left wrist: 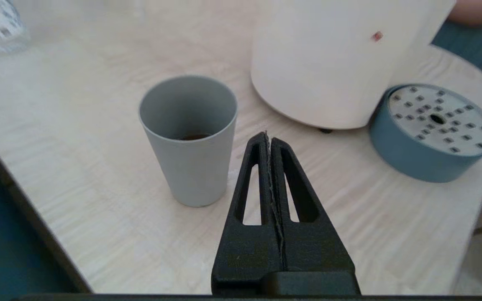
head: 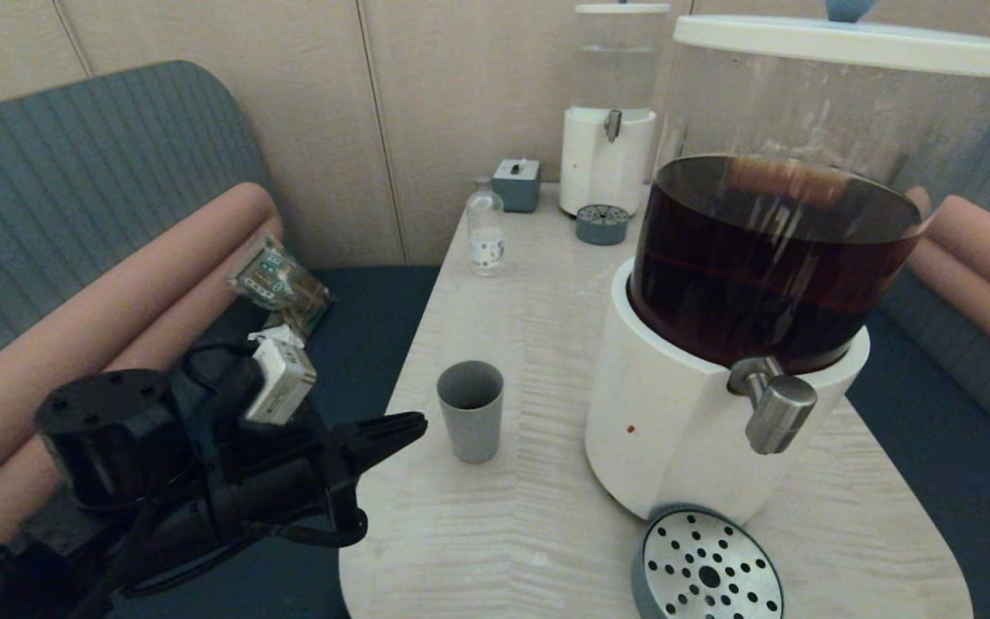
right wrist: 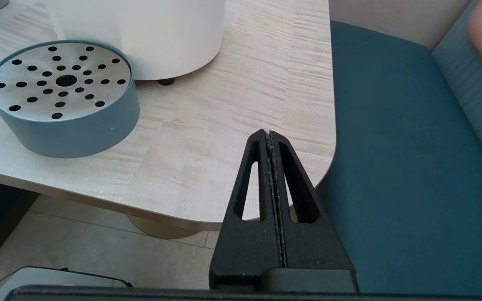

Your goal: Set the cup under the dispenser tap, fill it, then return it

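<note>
The cup [head: 470,410] stands upright on the table [head: 546,550], long axis vertical, just ahead of the left gripper [head: 413,424], whose fingers are pressed together and hold nothing. The dispenser tap [head: 772,402] lies well to the cup's right. The right gripper [right wrist: 269,136], also closed and empty, hangs off the table's near right corner, farther from the cup. No legible writing is visible.

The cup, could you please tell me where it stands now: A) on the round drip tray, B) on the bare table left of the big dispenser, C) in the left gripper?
B: the cup stands on the table, apart from the shut left gripper.
</note>
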Robot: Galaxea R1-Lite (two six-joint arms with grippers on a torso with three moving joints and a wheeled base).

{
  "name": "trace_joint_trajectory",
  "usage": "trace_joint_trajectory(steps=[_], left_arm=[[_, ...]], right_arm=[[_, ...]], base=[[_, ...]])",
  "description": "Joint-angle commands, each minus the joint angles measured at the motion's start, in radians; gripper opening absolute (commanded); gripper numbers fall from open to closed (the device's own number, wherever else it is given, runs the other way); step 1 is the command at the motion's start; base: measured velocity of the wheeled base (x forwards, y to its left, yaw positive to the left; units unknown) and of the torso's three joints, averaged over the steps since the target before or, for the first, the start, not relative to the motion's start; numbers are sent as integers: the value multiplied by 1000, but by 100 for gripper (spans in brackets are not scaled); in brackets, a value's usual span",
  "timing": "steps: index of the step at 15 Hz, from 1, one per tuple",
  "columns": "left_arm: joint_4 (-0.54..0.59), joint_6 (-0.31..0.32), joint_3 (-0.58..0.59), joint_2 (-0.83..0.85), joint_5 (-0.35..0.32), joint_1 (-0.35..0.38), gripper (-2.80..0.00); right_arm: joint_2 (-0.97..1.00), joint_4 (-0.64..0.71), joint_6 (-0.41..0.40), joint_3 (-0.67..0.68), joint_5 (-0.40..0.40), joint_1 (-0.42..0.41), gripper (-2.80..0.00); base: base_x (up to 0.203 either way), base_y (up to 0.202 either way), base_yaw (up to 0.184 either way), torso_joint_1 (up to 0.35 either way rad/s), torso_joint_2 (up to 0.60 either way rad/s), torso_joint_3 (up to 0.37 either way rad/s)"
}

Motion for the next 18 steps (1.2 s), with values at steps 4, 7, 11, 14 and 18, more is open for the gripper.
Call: trace_joint_trajectory(steps=[4, 7, 11, 14, 18], left_arm=[[-1, -58, 6, -216, 111, 1, -280], [6, -98, 2, -384, 157, 13, -280], [67, -120, 55, -666, 164, 130, -280], [101, -195, 124, -938, 166, 216, -280], [128, -264, 303, -1213, 164, 338, -280]], right_arm=[[-5, 0, -1, 0, 1, 0, -280], [-5, 1, -1, 0, 1, 2, -280], [-5, 1, -1, 0, 1, 0, -280], [-5, 1, -1, 0, 1, 0, -280], [-5, 1, -1, 0, 1, 1, -280]], base=[[0, 0, 0, 0, 0, 0], [0, 0, 0, 0, 0, 0], [0, 0, 0, 0, 0, 0], [0, 0, 0, 0, 0, 0], [0, 0, 0, 0, 0, 0]])
